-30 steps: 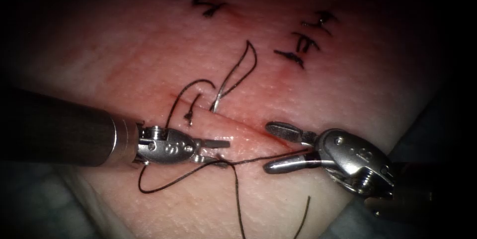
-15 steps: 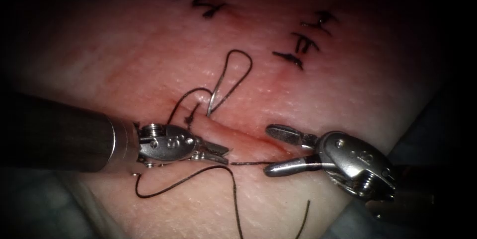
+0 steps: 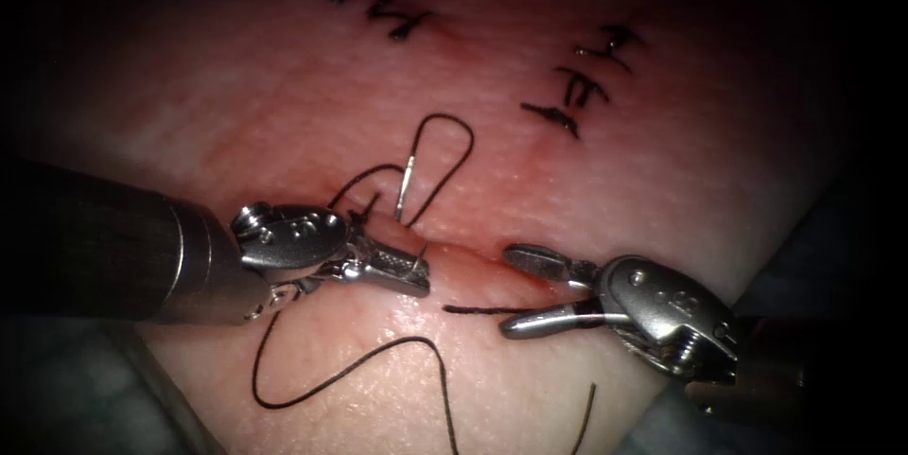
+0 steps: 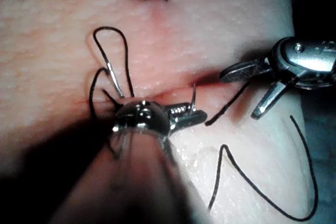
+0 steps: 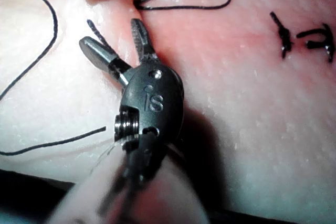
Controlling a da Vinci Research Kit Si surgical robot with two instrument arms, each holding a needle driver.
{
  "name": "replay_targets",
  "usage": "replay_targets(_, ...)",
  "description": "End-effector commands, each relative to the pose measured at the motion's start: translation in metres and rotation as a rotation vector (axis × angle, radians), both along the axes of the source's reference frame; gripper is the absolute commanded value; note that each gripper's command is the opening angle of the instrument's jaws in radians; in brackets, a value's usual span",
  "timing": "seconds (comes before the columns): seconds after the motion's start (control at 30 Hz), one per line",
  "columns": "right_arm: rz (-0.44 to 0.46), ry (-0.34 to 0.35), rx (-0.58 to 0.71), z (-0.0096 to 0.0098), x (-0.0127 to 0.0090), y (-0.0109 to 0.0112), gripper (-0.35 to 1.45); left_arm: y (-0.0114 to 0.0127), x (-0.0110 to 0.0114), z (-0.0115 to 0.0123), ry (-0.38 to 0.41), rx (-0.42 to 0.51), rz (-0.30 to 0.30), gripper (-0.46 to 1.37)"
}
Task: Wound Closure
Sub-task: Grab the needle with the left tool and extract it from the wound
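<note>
The tissue [image 3: 605, 162] is pale pink with a reddened cut [image 3: 473, 261] running across it and dark finished stitches [image 3: 567, 96] above. Black thread [image 3: 350, 370] loops loosely over it. The needle [image 3: 407, 185] stands in the tissue left of the cut, its tip emerging by the left tool [image 3: 416, 275], whose jaws are closed on that tip. The right tool [image 3: 520, 289] lies low, jaws wide apart, holding nothing.

The left tool [image 3: 421, 266] lies left of the cut [image 3: 473, 261], its jaws at the needle [image 3: 407, 188] tip emerging there. The needle's rear stands behind, in the tissue [image 3: 662, 133]. The right tool [image 3: 515, 289] lies right, jaws apart astride the cut. Thread [image 3: 359, 360] loops in front.
</note>
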State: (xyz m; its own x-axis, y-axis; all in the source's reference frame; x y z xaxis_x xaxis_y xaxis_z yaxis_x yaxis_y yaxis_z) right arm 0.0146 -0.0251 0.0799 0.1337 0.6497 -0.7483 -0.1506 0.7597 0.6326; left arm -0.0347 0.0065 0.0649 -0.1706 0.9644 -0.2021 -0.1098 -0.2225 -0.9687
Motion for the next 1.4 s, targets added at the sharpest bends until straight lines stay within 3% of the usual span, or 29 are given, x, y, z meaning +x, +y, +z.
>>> replay_targets(0.03,-0.001,-0.003,-0.002,0.0001,0.0,-0.0001,0.66,0.0003,0.0,-0.0001,-0.024,0.016,0.007,-0.35)
replay_targets(0.2,-0.008,-0.016,-0.007,0.0003,0.0006,-0.0008,0.64,0.0015,0.0008,-0.0006,-0.037,0.06,0.012,-0.35)
replay_targets(0.37,-0.033,-0.064,-0.022,0.0014,0.0029,-0.0027,0.63,0.0023,0.0011,-0.0009,-0.044,0.125,-0.029,-0.35)
replay_targets(0.5,-0.036,-0.085,-0.038,0.003,0.0044,-0.0039,0.63,0.0029,0.0012,-0.0011,-0.033,0.246,-0.047,-0.35)
replay_targets(0.77,-0.053,-0.128,-0.052,0.0055,0.0047,-0.0046,0.57,0.0052,0.0016,-0.0025,-0.015,0.491,-0.092,-0.35)
replay_targets(0.93,-0.059,-0.14,-0.058,0.0059,0.0048,-0.0053,0.56,0.0068,0.0018,-0.004,-0.03,0.675,-0.114,-0.35)
replay_targets(1.13,-0.061,-0.142,-0.059,0.006,0.0048,-0.0054,0.56,0.0079,0.0024,-0.0059,-0.06,0.821,-0.069,-0.35)
replay_targets(1.4,-0.066,-0.149,-0.057,0.006,0.0049,-0.0054,0.56,0.0104,0.0041,-0.0098,-0.161,0.901,-0.034,-0.35)
